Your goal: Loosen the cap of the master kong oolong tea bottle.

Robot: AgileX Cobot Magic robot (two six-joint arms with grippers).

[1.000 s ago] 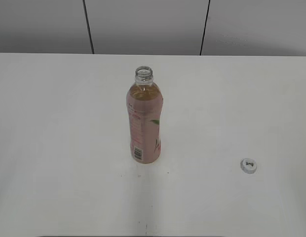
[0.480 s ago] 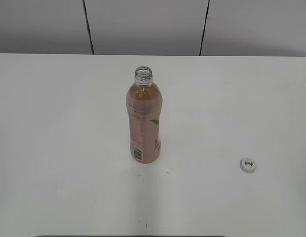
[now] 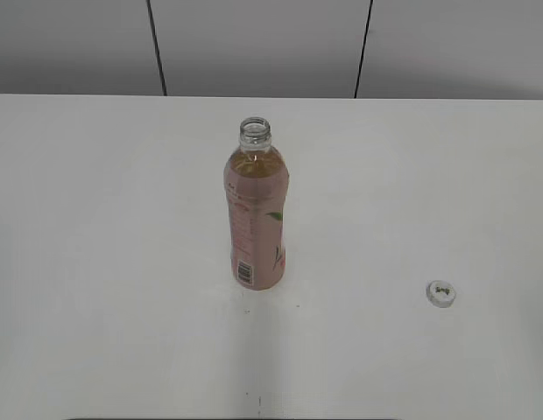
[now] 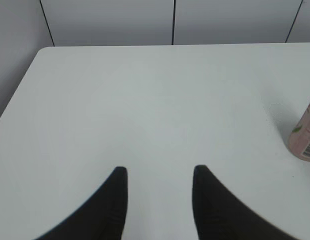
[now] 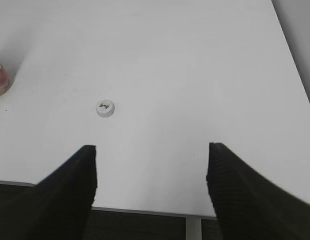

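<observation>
The master kong oolong tea bottle [image 3: 257, 210] stands upright mid-table with a bare, open neck. Its pink base shows at the right edge of the left wrist view [image 4: 304, 135] and at the left edge of the right wrist view [image 5: 0, 80]. The white cap [image 3: 440, 293] lies on the table to the bottle's right, dark mark up; it also shows in the right wrist view [image 5: 105, 108]. My left gripper [image 4: 157, 172] is open and empty over bare table, left of the bottle. My right gripper [image 5: 151, 150] is open and empty above the table's front edge, short of the cap.
The white table [image 3: 96, 219] ends at a grey panelled wall [image 3: 254, 44] behind. Its front edge and a leg show in the right wrist view [image 5: 145, 210]. Its left edge shows in the left wrist view [image 4: 15, 95].
</observation>
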